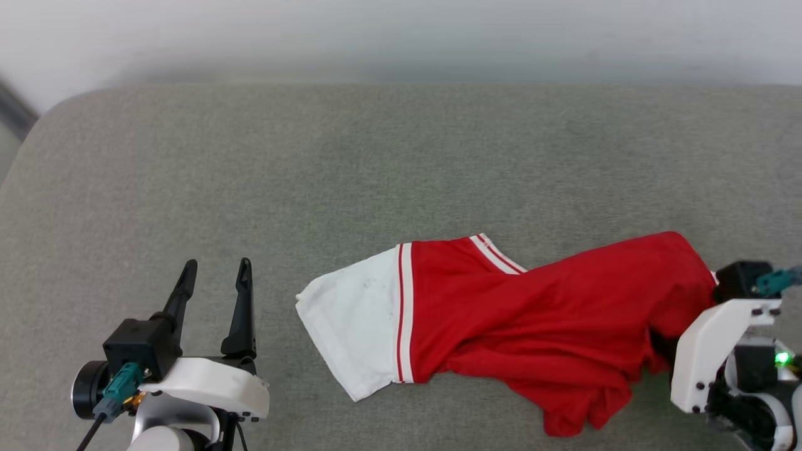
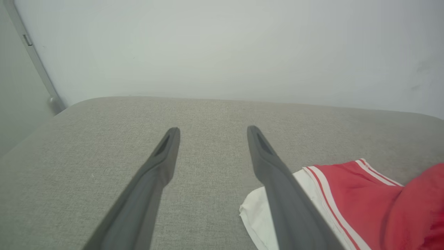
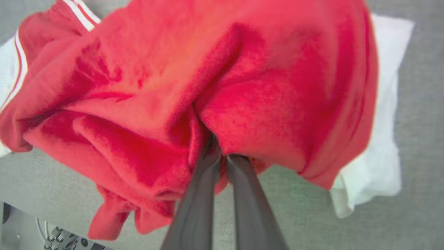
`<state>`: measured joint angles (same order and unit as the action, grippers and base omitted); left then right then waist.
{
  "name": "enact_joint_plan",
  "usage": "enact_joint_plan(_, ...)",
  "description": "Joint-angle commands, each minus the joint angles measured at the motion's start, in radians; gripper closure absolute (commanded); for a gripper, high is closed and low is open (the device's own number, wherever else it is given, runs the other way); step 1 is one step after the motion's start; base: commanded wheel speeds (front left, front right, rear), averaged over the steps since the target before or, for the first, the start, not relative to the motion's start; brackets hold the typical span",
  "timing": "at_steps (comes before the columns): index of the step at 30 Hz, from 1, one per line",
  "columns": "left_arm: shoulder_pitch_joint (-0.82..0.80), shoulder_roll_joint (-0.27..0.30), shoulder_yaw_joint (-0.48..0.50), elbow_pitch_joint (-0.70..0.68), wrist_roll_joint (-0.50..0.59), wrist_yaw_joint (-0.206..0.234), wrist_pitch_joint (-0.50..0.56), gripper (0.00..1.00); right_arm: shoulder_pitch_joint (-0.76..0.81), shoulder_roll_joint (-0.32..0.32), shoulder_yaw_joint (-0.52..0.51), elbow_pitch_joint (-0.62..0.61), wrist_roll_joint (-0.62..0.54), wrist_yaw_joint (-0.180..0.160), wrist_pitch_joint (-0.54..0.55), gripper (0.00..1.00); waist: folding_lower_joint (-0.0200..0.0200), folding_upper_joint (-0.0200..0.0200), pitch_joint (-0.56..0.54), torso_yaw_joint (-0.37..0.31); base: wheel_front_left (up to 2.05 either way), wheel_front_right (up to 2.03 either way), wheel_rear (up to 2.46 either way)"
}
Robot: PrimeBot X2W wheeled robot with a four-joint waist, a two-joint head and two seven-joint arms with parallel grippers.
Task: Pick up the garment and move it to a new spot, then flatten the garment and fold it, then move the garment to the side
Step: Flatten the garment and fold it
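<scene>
The garment (image 1: 532, 313) is a red shirt with a white sleeve and red-and-white striped trim, lying crumpled on the grey cushion (image 1: 376, 156), right of centre. Its white sleeve (image 1: 351, 319) points left. In the right wrist view my right gripper (image 3: 219, 151) is shut on a bunched red fold of the garment (image 3: 242, 69), with its fingertips buried in the cloth. In the head view the fabric hides those fingers and the white wrist housing (image 1: 708, 344) sits at the garment's right end. My left gripper (image 1: 217, 263) stands open and holds nothing, left of the sleeve and apart from it; its fingers (image 2: 163, 163) point across bare cushion beside the garment (image 2: 364, 201).
A pale wall (image 1: 401, 37) rises behind the cushion. The cushion's rounded corner (image 1: 56, 113) lies at the far left, with a metal post (image 2: 34, 59) beyond it. The cushion's near edge and some cabling (image 3: 59, 239) appear at the lower left of the right wrist view.
</scene>
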<state>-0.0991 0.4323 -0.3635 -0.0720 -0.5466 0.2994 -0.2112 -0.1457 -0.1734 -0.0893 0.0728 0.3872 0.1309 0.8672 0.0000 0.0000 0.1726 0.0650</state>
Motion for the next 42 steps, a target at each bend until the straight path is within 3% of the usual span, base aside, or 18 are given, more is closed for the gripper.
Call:
enact_joint_plan(1,0.007,0.003,0.000,-0.005,0.005,0.004,0.002,0.00,-0.013,-0.013,0.004,-0.026,0.001,0.000,-0.007,1.00,0.0000,0.0000,-0.016,-0.015,0.00,0.00,0.00)
enact_joint_plan(8,0.019,0.012,-0.003,-0.019,0.000,0.009,0.012,0.00,0.033,-0.028,0.066,-0.243,-0.010,0.000,-0.017,1.00,0.0000,0.0000,-0.043,-0.044,0.00,0.00,0.00)
enact_joint_plan(13,0.027,0.013,-0.007,-0.026,-0.003,0.011,0.017,0.00,0.117,-0.038,0.217,-0.337,-0.003,0.000,0.017,1.00,0.0000,0.0000,-0.053,-0.047,0.00,0.00,0.00)
enact_joint_plan(18,0.027,0.007,-0.013,-0.024,-0.007,0.011,0.017,0.00,0.209,-0.033,0.375,-0.295,0.010,0.000,0.029,1.00,0.0000,0.0000,-0.055,-0.044,0.00,0.00,0.00)
enact_joint_plan(22,0.020,0.003,-0.021,-0.018,-0.009,0.004,0.015,0.00,0.245,-0.003,0.425,-0.212,0.023,0.000,-0.018,1.00,0.0000,0.0000,-0.055,-0.037,0.00,0.00,0.00)
enact_joint_plan(23,0.019,0.003,-0.023,-0.016,-0.009,0.002,0.015,0.00,0.249,0.005,0.424,-0.196,0.025,0.000,-0.041,0.72,0.0000,0.0000,-0.056,-0.034,0.00,0.00,0.00)
enact_joint_plan(24,0.018,0.003,-0.025,-0.013,-0.010,0.002,0.015,0.00,0.247,0.010,0.422,-0.185,0.015,0.000,-0.070,0.00,0.0000,0.0000,-0.057,-0.032,0.00,0.00,0.00)
enact_joint_plan(34,0.039,0.011,-0.024,0.000,-0.015,0.010,0.012,0.00,0.225,0.038,0.432,-0.266,0.004,0.000,-0.517,0.00,0.0000,0.0000,-0.091,-0.035,0.00,0.00,0.00)
enact_joint_plan(42,0.057,0.016,-0.029,-0.014,-0.012,0.022,0.019,0.00,0.219,0.058,0.373,-0.348,-0.038,0.000,-0.683,0.00,0.0000,0.0000,-0.122,-0.051,0.00,0.00,0.00)
